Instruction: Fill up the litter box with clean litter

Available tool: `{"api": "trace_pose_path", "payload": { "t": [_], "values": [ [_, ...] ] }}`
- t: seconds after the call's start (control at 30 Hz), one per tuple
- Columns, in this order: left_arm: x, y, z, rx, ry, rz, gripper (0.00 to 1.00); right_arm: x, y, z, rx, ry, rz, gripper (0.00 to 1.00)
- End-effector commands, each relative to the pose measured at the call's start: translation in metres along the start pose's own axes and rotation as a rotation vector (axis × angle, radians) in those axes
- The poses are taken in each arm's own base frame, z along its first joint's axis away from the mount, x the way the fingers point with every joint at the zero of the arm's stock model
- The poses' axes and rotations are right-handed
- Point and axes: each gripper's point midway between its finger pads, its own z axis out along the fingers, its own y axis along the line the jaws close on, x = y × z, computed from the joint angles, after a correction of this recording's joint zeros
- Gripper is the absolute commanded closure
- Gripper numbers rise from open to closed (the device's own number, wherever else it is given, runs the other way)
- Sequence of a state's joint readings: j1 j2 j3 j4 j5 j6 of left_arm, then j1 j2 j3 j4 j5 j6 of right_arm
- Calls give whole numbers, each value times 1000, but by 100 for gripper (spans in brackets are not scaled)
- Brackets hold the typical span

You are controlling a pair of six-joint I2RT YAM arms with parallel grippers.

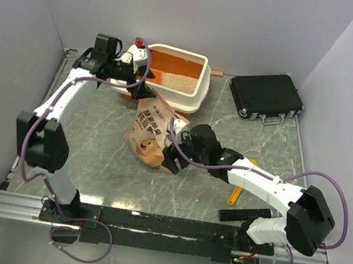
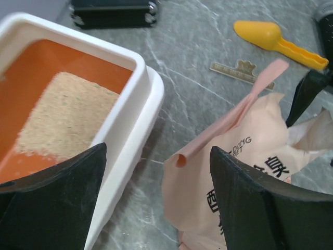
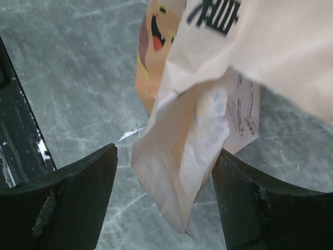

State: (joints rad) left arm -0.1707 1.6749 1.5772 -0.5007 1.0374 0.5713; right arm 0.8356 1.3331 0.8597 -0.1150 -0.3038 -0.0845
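Two wide-open grippers and one slumped bag [image 1: 149,131], that's the picture. Left gripper [image 2: 157,152] hangs by the box's [image 1: 185,99] 8 o'clock corner, jaws spread with nothing in them, over the bag's floppy mouth. That mouth lies just beside the box rim, so my guess is it's the pouring end. Right gripper [image 3: 165,151] is at the bag's 5 o'clock end, and the folded bottom corner pokes between its jaws. It looks to rest against one finger but isn't pinched. It's probably there to tip the bottom up. The box sits at 12 o'clock on the table, a smooth orange plastic tub with a fat, rounded cream rim. Litter [image 1: 178,83] is a fine, sandy beige patch over only part of the floor with bare orange around it, so I'd call this far from filled. The bag is crinkly tan paper with dark print and a cartoon face. There's a hard black case [image 1: 267,96] at 2 o'clock and a glossy yellow scoop [image 2: 270,35] at 4 o'clock, on the grey marbled tabletop [image 1: 92,152].
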Motion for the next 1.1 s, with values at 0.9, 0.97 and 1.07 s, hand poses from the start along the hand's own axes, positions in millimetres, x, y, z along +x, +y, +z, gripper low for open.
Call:
{"api": "trace_pose_path", "payload": {
  "t": [0.9,0.97,1.07],
  "values": [
    [-8,-85,-47,239,-275,41,99,-80,-8,-79,88,-255,-84,28],
    [-7,-89,-51,233,-277,34,99,-82,-6,-78,66,-255,-96,39],
    [1,-95,-52,239,-283,38,99,-80,-7,-71,42,-240,-104,67]
  ]
}}
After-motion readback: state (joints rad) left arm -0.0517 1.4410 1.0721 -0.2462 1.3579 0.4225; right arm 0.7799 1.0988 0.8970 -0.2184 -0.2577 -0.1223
